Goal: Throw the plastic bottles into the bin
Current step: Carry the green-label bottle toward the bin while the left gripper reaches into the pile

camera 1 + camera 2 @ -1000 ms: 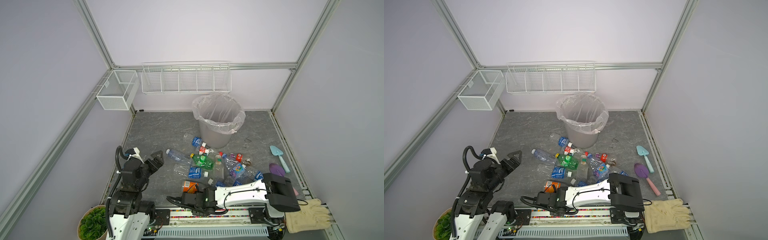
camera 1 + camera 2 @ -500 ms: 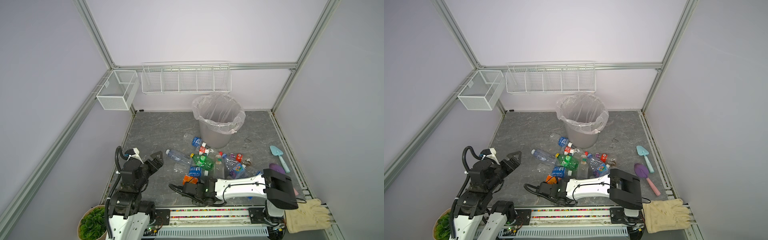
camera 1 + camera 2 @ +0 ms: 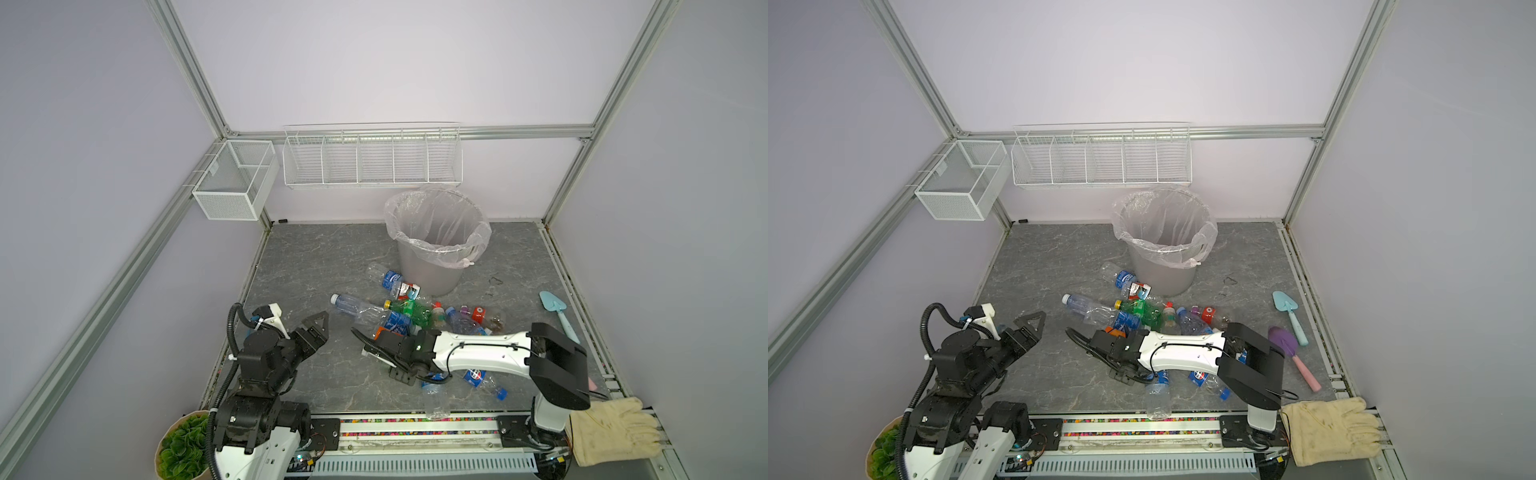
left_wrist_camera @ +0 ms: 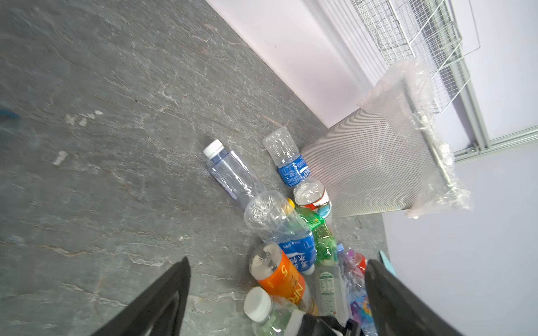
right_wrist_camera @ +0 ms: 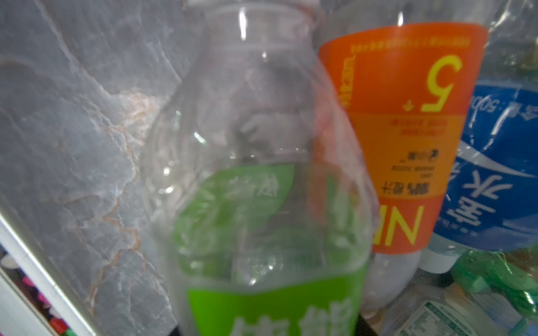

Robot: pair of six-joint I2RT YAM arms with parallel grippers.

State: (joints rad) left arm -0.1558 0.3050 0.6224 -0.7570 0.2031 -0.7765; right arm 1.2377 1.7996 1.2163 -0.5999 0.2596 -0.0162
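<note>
1. In both top views the bin [image 3: 432, 270] [image 3: 1163, 274] stands at the back of the grey worktop [image 3: 311, 266]. It has a clear bag over its rim, and we see no bottle inside it.
2. The plastic bottles [image 3: 407, 311] lie in a heap on the worktop in front of the bin. One blue-label bottle [image 3: 390, 279] lies just beside the bin's wall. Two more bottles [image 3: 434, 399] lie near the front edge, under the right arm.
3. The right gripper [image 3: 372, 349] [image 3: 1100, 343] reaches across to the left end of the heap, low over the worktop.
4. The left gripper [image 3: 316, 328] [image 3: 1032, 324] hangs in the air left of the heap, pointing at it, apart from the bottles.
5. A blue trowel [image 3: 555, 307], a purple scoop [image 3: 1283, 338] and a pale glove [image 3: 611, 432] lie on the right side.
6. In the left wrist view the left gripper [image 4: 276, 261] is spread wide and holds nothing. Past it we see an orange-label bottle [image 4: 288, 279] and the bin [image 4: 364, 163].
7. At the edge of that view, the right gripper's black tip sits on a white-cap bottle [image 4: 262, 305].
8. In the right wrist view a green-label bottle [image 5: 270, 203] fills the middle, blurry and very close. The right gripper seems closed on it, but we cannot see its fingers here.
9. The orange-label bottle [image 5: 407, 131] lies right against it.
</note>
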